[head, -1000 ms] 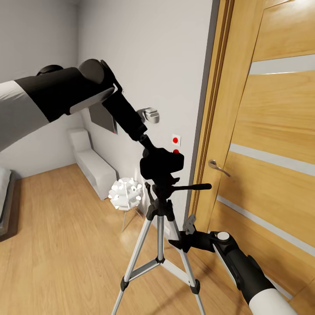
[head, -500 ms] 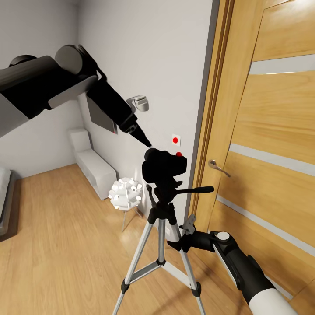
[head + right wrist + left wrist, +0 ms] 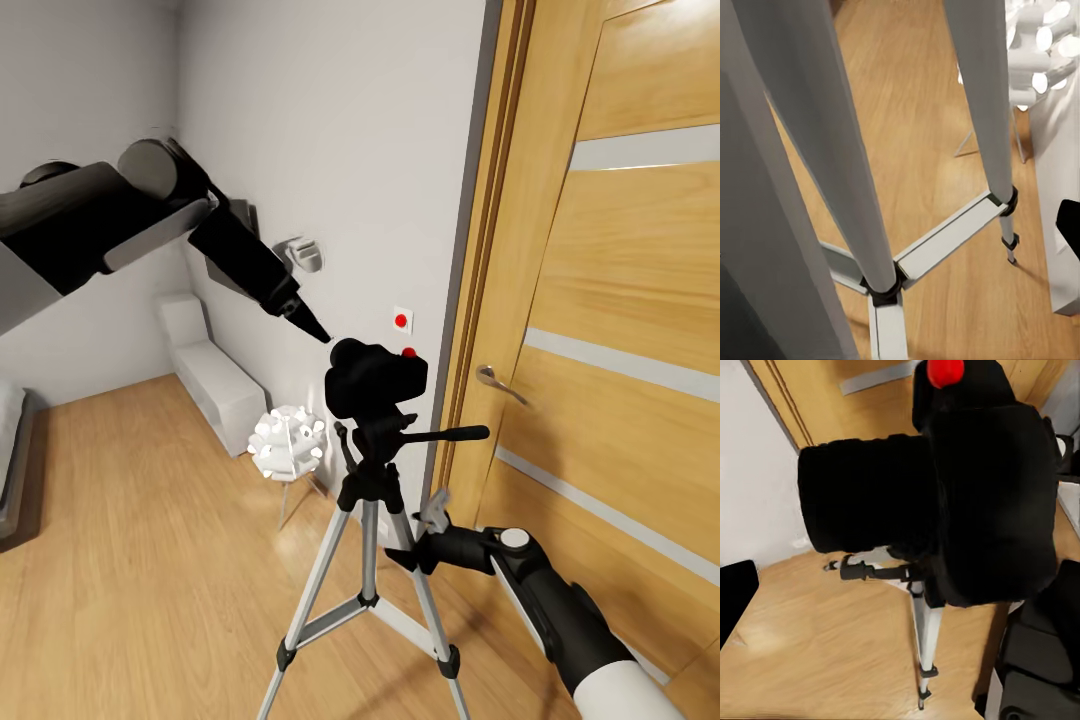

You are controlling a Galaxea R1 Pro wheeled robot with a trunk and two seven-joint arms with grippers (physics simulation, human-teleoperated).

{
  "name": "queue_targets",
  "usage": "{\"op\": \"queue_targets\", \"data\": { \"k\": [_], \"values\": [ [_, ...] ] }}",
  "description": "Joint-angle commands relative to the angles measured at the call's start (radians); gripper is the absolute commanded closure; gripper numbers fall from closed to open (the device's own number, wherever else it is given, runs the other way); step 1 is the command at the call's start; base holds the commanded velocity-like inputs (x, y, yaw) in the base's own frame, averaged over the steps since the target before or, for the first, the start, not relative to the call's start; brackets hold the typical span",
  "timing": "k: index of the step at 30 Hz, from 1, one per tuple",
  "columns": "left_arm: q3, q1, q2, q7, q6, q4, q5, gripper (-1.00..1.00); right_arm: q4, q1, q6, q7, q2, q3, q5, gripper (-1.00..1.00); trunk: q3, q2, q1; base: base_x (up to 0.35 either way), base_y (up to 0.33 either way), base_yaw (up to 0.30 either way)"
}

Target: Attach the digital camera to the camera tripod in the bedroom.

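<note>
The black digital camera, with a red dot on top, sits on the black head of the camera tripod; the pan handle points right. My left gripper hovers just up-left of the camera, apart from it and open. In the left wrist view the camera looms close, lens sideways, with a dark finger at the edge. My right gripper stands open, low beside the tripod's right leg. The silver legs and their spreader bars pass right in front of the right wrist camera.
A wooden door with a metal handle stands right of the tripod. Behind the tripod is a white wall with a red-dot switch. A white spiky lamp and a low white shelf stand left. Bed edge at far left.
My left gripper let go of the camera and drew back up and to the left. The camera stays on the tripod head. The right arm barely moved.
</note>
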Motion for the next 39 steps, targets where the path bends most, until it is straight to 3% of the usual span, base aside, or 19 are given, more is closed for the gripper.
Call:
{"op": "queue_targets", "data": {
  "k": [1, 7, 12, 18, 23, 33, 39],
  "values": [
    [0.007, 0.016, 0.010, 0.019, 0.005, 0.000, 0.004, -1.00, -0.006, 0.000, 0.005, 0.003, -0.001, 0.000, 0.006, -1.00, -0.002, -0.002, 0.001, 0.000, 0.000, 0.000],
    [0.101, 0.142, 0.069, 0.140, 0.005, 0.001, 0.005, -1.00, -0.033, 0.022, 0.010, 0.004, -0.023, -0.002, 0.006, -1.00, -0.002, -0.002, 0.001, 0.000, 0.000, 0.000],
    [0.196, 0.251, 0.115, 0.199, 0.005, 0.002, 0.004, -1.00, -0.055, 0.041, 0.012, 0.003, -0.052, -0.003, 0.005, -1.00, -0.002, -0.002, 0.001, 0.000, 0.000, 0.000],
    [0.274, 0.327, 0.171, 0.260, 0.005, 0.002, 0.004, -1.00, -0.067, 0.065, 0.013, 0.002, -0.071, -0.002, 0.005, -1.00, -0.002, -0.002, 0.001, 0.000, 0.000, 0.000],
    [0.290, 0.349, 0.189, 0.300, 0.005, 0.002, 0.003, -1.00, -0.070, 0.071, 0.016, 0.002, -0.075, -0.003, 0.005, -1.00, -0.002, -0.002, 0.001, 0.000, 0.000, 0.000],
    [0.297, 0.369, 0.196, 0.362, 0.005, 0.002, 0.004, -1.00, -0.084, 0.078, 0.018, 0.002, -0.076, -0.002, 0.005, -1.00, -0.002, -0.002, 0.001, 0.000, 0.000, 0.000],
    [0.331, 0.421, 0.201, 0.398, 0.005, 0.004, 0.004, -1.00, -0.122, 0.099, 0.019, 0.003, -0.077, -0.002, 0.006, -1.00, -0.002, -0.002, 0.001, 0.000, 0.000, 0.000]
  ]
}}
